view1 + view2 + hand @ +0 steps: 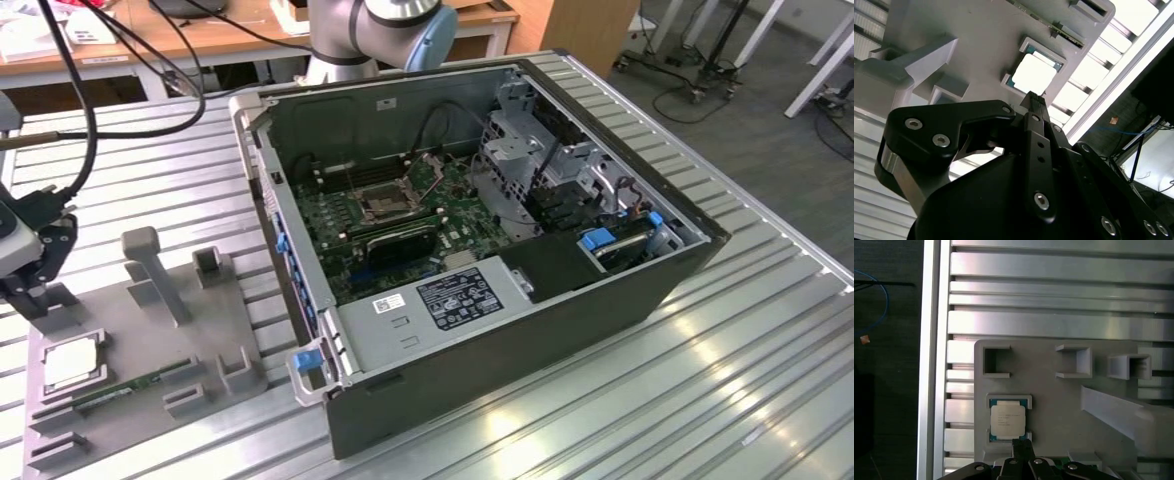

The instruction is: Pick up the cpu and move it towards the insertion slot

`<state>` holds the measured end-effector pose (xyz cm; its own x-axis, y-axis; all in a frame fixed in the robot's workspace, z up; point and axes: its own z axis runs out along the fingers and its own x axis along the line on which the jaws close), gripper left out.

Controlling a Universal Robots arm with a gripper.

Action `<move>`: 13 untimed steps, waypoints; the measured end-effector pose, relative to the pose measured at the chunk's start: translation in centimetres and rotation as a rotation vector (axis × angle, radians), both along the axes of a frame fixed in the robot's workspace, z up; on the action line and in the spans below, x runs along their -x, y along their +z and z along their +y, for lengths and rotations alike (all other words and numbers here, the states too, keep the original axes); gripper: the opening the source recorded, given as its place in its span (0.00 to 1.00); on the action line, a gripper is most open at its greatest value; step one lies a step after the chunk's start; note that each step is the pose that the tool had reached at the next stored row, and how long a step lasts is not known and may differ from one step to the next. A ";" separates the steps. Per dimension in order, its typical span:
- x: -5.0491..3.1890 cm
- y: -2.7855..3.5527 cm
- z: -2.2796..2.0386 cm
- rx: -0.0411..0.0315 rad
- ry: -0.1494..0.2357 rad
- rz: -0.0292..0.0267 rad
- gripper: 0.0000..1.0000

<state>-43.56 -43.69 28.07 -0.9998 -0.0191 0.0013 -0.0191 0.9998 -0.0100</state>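
The cpu point(74, 362) lies flat in a square recess of the grey plastic holder point(160, 345) on the table, at the exterior view's left. Its silvery top also shows in both wrist views point(1034, 74) point(1008, 421). My gripper point(24, 292) hangs above the holder's far corner, a short way from the cpu and holding nothing. Its black tip point(1034, 98) point(1021, 444) points at the cpu's edge in both wrist views. The insertion slot point(378, 205) is the metal-framed square socket on the green board inside the open computer case.
The open computer case point(534, 330) takes up the middle of the ribbed metal table point(747, 400). A green memory stick point(127, 388) lies on the holder beside the cpu. Grey posts point(150, 270) rise from the holder. Cables point(80, 110) hang at the left.
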 end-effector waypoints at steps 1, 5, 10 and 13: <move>0.00 -0.04 0.00 0.0000 0.000 -0.0001 0.11; 0.00 -0.17 0.00 0.0000 0.000 -0.0001 0.11; 0.00 -0.28 0.00 0.0000 0.000 -0.0001 0.11; 0.01 -0.32 0.00 -0.0001 0.000 -0.0002 0.11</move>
